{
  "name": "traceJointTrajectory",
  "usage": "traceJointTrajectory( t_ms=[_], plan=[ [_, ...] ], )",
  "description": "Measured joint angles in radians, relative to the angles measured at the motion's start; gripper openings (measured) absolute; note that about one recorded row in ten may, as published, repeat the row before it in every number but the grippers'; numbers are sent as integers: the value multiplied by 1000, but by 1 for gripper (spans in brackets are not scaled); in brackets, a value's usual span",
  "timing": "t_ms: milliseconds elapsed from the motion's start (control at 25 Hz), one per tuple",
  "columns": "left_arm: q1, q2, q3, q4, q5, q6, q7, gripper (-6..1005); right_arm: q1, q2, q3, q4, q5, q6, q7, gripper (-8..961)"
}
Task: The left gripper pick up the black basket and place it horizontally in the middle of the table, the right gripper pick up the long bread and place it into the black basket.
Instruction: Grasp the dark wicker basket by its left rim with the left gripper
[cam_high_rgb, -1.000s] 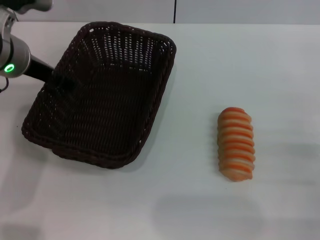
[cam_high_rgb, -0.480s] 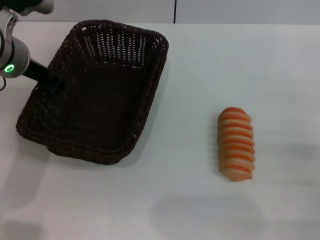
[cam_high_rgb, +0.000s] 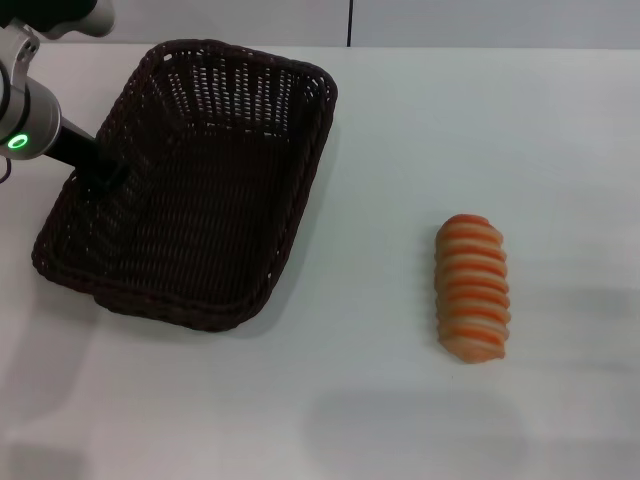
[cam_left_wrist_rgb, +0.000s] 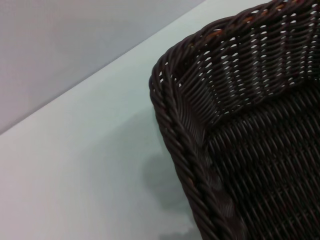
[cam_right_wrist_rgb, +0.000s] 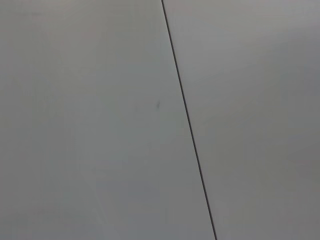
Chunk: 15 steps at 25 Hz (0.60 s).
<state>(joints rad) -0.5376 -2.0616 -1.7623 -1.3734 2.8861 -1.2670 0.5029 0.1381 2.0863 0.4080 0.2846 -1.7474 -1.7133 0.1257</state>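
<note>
The black basket lies on the white table at the left, its long side running slantwise from far to near. My left gripper, on the arm with the green ring light, is shut on the basket's left rim. The left wrist view shows a rounded corner of the basket close up over the table. The long bread, striped orange and cream, lies on the table at the right, well apart from the basket. My right gripper is out of view.
The right wrist view shows only a grey wall with a dark seam. The table's far edge meets a grey wall. White tabletop lies between the basket and the bread.
The basket has shifted to the left with my left gripper and turned a little. Most of the move came early; it has barely moved in the last half second. The bread has not moved.
</note>
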Motion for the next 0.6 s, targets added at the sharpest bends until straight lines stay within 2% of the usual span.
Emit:
traceJointTrajectory(
  t_ms=[400,520,560,600],
  plan=[
    [-8,2,-16,-17,-70,-9,155,297,0,-1,0,2,0,-13,8,816],
    [-28,2,-96,-21,-168,-28,253,296,0,-1,0,2,1,-21,8,816],
    [-38,3,-159,-24,-239,-38,307,296,0,0,0,4,1,-23,8,816],
    [-38,3,-159,-24,-239,-38,307,296,0,0,0,8,1,-25,8,816]
  ],
)
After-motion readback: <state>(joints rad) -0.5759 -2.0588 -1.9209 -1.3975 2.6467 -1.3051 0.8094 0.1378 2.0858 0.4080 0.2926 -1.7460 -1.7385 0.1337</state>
